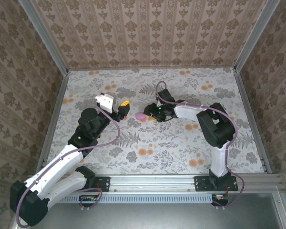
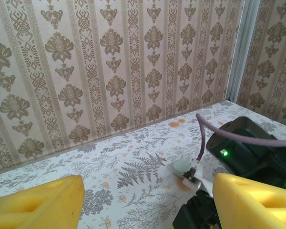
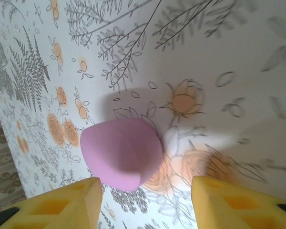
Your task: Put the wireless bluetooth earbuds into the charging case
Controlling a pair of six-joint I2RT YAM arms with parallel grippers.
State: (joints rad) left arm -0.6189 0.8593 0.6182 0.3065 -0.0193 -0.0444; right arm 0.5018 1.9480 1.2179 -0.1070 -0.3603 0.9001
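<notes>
Our left hand (image 2: 148, 180) is apart, empty; our right hand (image 3: 145, 191) is apart, close to the pink case (image 3: 121, 155) on the bench (image 3: 229, 57). Next, we judge: open it.

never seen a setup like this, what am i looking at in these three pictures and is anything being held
These are two robot arms, a left arm and a right arm, bolted at the near edge of a table with a flower-print top. The wide picture comes from a fixed camera above and behind them. The other two come from a small camera on each wrist, so the yellow wedges at the bottom are that arm's own fingers.

The left gripper is open and aimed toward the patterned wall, with nothing between its fingers. The right gripper points down at a pinkish-purple smooth oval case, probably the earbud charging case. The case lies on the table just ahead of the open fingers. Nothing is held.
</notes>
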